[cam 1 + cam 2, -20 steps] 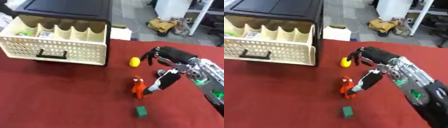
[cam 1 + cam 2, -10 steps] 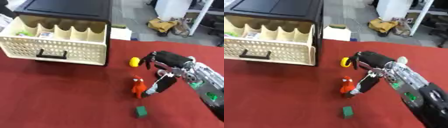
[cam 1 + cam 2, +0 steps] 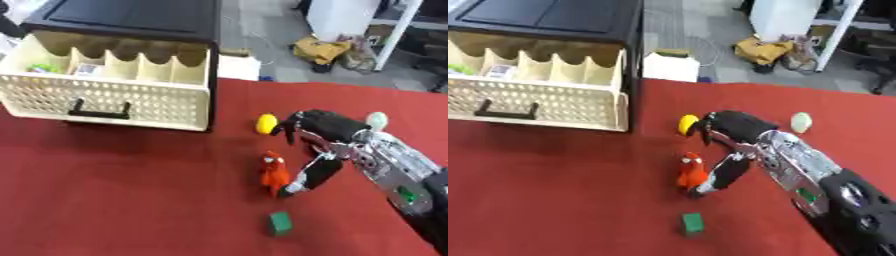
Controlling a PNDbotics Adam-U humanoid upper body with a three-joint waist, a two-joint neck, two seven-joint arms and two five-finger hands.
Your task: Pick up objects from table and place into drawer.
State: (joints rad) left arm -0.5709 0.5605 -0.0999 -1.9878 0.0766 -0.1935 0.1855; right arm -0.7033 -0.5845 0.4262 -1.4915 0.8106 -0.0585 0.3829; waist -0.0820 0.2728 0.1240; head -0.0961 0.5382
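A small orange-red figure stands upright on the red table. My right hand reaches in from the right, just right of the figure. Its thumb points down beside the figure, close to touching it, and its fingers curl over above, between the figure and a yellow object. The figure still rests on the table. A green block lies nearer the front. The cream perforated drawer stands pulled out of a black cabinet at the left, with small items in its compartments. My left hand is out of view.
A pale green egg-shaped thing lies on the table behind my right forearm. Beyond the table's far edge are a white box, a yellow bag and furniture legs on the floor.
My right hand has moved down, its thumb still beside the orange-red figure. The view has also shifted slightly.
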